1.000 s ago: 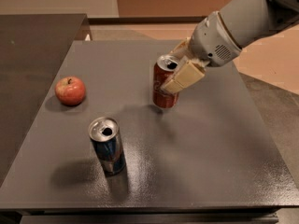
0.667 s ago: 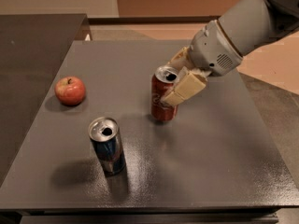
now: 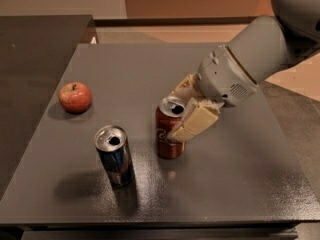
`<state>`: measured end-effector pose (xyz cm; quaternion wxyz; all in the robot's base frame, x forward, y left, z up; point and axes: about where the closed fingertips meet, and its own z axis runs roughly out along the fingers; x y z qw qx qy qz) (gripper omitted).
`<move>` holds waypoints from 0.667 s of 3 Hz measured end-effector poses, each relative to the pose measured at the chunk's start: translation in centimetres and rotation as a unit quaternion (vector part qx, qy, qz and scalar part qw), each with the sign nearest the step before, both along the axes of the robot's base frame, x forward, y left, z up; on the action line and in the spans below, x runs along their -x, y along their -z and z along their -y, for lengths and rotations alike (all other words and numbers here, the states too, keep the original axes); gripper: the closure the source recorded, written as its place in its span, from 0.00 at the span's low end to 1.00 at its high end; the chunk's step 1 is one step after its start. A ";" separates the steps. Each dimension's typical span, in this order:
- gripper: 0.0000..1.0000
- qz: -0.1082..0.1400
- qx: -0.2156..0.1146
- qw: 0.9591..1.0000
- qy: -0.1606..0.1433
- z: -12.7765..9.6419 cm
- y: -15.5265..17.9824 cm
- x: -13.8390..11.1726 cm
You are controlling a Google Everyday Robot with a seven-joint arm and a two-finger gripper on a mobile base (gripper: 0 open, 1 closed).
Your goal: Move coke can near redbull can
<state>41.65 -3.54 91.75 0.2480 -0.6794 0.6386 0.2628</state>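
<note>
Transport phase, mid-carry. Two-finger gripper (image 3: 178, 115) at centre of dark grey matte worktop (image 3: 250, 184), cream fingers (image 3: 199, 120) clamped either side of short red aluminium coke can (image 3: 169, 136), on upper half. Can upright, silver top in view, base at or just above surface; cannot tell which. Compared with one second back: carried forward and slightly left across worktop together with gripper, off the far-centre spot, toward slim dark blue and silver redbull can (image 3: 115, 156). Redbull can unmoved, standing front-left, opened top up. Cans now near each other, just beside, not touching. Round red apple (image 3: 75, 97) unmoved, well apart at left rear, clear of the path. Judged: goal close to met; probably left to do only seating the can and letting go. Risks: nudging redbull can on any further leftward travel; tipping coke can at release if not fully seated.
</note>
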 end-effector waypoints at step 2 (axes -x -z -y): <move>0.59 0.000 0.003 1.000 -0.013 -1.3 1.3 3.0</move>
